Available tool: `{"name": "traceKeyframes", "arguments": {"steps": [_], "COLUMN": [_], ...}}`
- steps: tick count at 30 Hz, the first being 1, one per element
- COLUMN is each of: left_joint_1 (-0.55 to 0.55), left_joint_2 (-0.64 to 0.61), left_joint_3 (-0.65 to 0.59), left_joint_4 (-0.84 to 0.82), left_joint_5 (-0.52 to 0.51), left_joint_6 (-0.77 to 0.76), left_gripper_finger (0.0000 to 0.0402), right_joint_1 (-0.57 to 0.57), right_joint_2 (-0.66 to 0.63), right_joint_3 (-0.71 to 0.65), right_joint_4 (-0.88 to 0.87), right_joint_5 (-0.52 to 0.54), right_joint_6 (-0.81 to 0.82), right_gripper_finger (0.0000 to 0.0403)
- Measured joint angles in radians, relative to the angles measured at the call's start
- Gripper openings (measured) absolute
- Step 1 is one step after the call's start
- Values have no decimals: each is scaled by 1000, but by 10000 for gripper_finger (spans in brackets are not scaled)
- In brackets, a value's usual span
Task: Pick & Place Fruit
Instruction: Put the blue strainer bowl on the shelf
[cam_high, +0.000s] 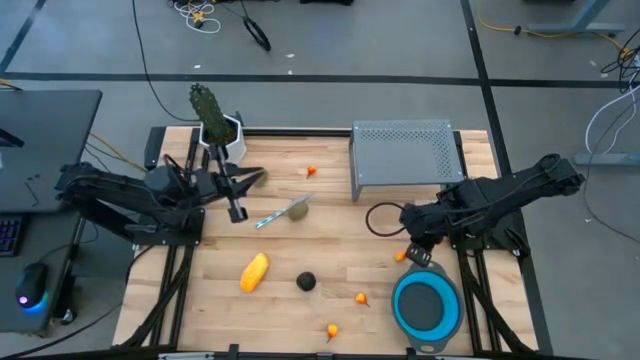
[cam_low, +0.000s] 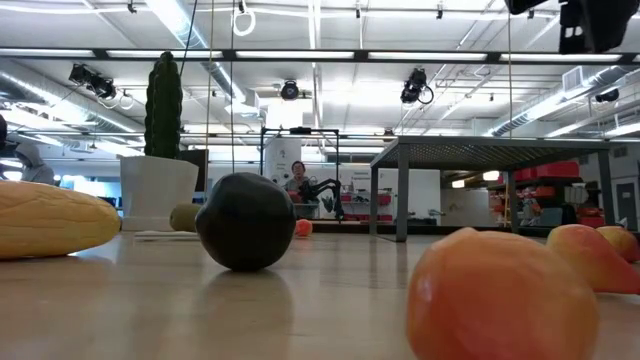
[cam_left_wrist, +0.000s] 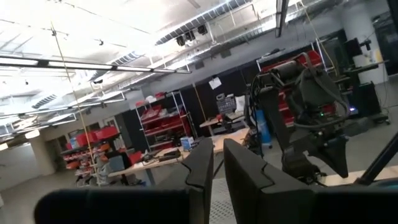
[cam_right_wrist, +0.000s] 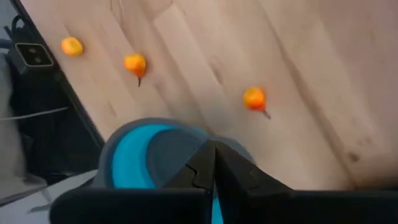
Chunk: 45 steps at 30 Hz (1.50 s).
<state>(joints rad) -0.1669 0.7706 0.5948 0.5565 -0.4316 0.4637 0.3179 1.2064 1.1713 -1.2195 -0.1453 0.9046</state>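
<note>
High view: the fruit is being shown still scattered over the wooden table (cam_high: 330, 250). The yellow piece (cam_high: 254, 271) and the dark round one (cam_high: 306, 282) are lying well to the left of the right claw (cam_high: 417, 255), with two small orange pieces (cam_high: 361, 298) nearer it and a third (cam_high: 400, 256) just beside its tip. An olive-green oval (cam_high: 299, 210) is sitting by the knife (cam_high: 272, 216), close ahead of the left claw (cam_high: 238, 212). The blue bowl (cam_high: 427, 307) is lying directly under and just in front of the right claw.

Nothing is being carried. In the right wrist view the right claw's fingers (cam_right_wrist: 233, 171) are being held pressed together over the bowl's rim (cam_right_wrist: 134, 146), with orange pieces (cam_right_wrist: 254, 98) beyond them. The left claw's fingers (cam_left_wrist: 245, 177) are being held narrowly apart, pointing out into the room.

The task is judged to be at a picking step, with the bowl the likely target. The next move is calling for the right claw to be opened and lowered over the nearest orange piece, a tiny target that is likely to roll.

No brand, label or readable writing is being shown.
</note>
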Motion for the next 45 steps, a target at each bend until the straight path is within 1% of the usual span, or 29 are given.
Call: {"name": "traceKeyframes", "arguments": {"steps": [2,8,14,18,25,27,30,32,34,37,39,45], "left_joint_1": [0,0,0,0,0,0,0,0,0,0,0,0], "left_joint_2": [10,36,37,36,36,36,36,36,36,36,36,36], "left_joint_3": [4,11,11,11,11,11,11,11,11,11,11,11], "left_joint_4": [-1,-4,-37,-57,-115,-130,-149,-149,-154,-164,-172,-174], "left_joint_5": [4,3,0,28,33,33,33,33,33,33,33,33], "left_joint_6": [-9,-22,-92,-144,-229,-257,-284,-294,-306,-322,-326,-302], "left_gripper_finger": [46,46,46,46,46,46,46,45,45,45,45,45], "right_joint_1": [7,52,112,145,161,168,184,200,220,246,253,252], "right_joint_2": [2,24,91,131,148,148,148,148,148,148,148,148], "right_joint_3": [0,-16,-39,-39,-39,-39,-39,-39,-39,-39,-39,-39], "right_joint_4": [-11,-7,-10,-12,-56,-61,-62,-62,-61,-55,-56,-56], "right_joint_5": [-16,-16,-17,-23,-24,-23,-67,-74,-45,56,104,121], "right_joint_6": [20,67,84,86,86,111,174,208,239,243,241,233], "right_gripper_finger": [21,43,76,102,141,149,157,158,158,158,158,158]}}
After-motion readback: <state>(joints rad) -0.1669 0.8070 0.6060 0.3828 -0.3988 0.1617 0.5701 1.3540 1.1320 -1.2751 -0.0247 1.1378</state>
